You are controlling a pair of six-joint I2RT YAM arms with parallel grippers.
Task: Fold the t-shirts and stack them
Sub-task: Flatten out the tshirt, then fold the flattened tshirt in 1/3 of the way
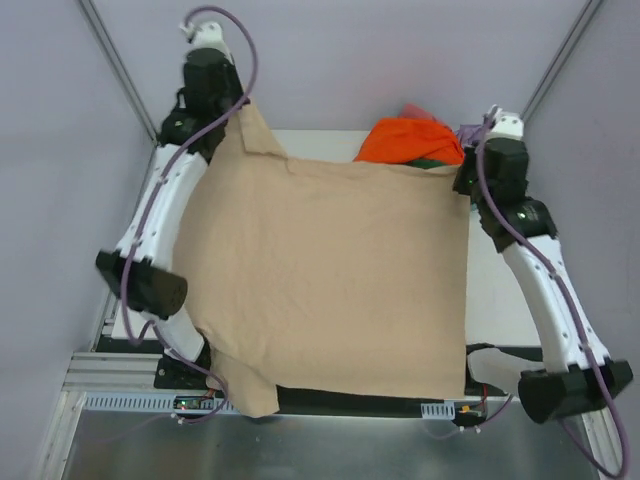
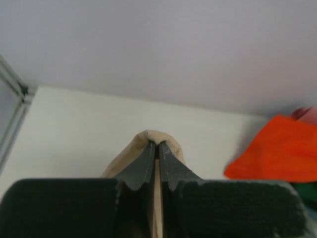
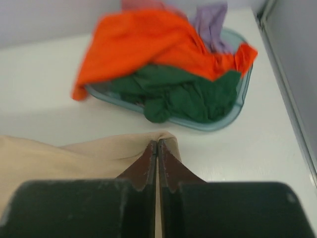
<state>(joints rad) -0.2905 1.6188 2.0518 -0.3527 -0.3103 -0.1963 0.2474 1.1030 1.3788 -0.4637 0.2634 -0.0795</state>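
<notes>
Held up spread wide in the air by both grippers: a large tan-beige cloth t-shirt [image 1: 330, 280], hiding nearly all of the flat white table [image 1: 492, 300], with one sleeve drooping over the table's near edge at the shirt's near left corner. Leaving hardly any bare table to the shirt's left, only the left arm's white links running along that side. Reaching to the shirt's far left corner with the left gripper [image 2: 157, 144], elbow bending outward beside the shirt's left edge, and pinching a fold of tan cloth with the jaws pressed almost together. Leaving open white table beyond that corner, up to the back wall.

Crowding the shirt's far right edge: a teal translucent plastic basin [image 3: 218, 124], heaped with a bright orange shirt [image 3: 143, 39], a dark green shirt [image 3: 183, 94] under it, a lilac shirt [image 3: 210, 22] and a pinkish red shirt [image 1: 415, 108] at the back. Gripping the tan shirt's far right corner with the right gripper [image 3: 157, 143], jaws all but closed on the hem, just short of the basin. Stretching the right arm along the shirt's right side, leaving a narrow bare strip of table between.
</notes>
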